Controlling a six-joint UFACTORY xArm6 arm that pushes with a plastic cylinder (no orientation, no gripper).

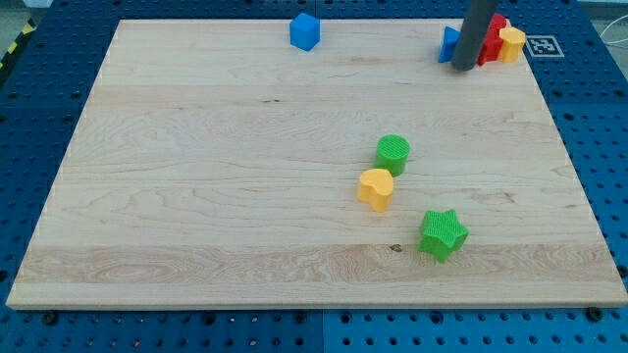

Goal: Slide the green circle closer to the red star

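Green star sits nearest the view's bottom, w/ a yellow heart up-left of it and the green circle touching that heart. My tip is way off at top right, btwn a blue block and the red star; just a rod, no fingers. Yellow block beside red. Blue cube top centre of the board.

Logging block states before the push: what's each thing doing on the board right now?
green circle: upright, mid-board, just above the yellow heart, untouched.
yellow heart: beside the green circle, at its lower left.
green star: alone, toward the view's bottom right.
blue cube: alone at the top edge.
red block: top right, shape unclear, partly hidden by the rod.
blue block: left of the rod, partly hidden.
yellow block: right of the red block.
my tip: at the top-right cluster, far from the green circle.
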